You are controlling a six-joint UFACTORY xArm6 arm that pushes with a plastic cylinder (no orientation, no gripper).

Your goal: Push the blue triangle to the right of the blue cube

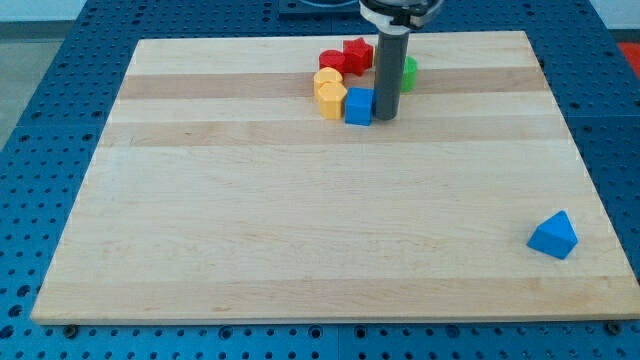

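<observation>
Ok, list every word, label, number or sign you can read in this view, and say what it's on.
None: no readable text anywhere in the view.
The board is bare wood, with no print.
The blue triangle, blue cube, yellow blocks, red blocks and green block carry no marks.
The rod above my tip is plain and dark, with no label.
</observation>
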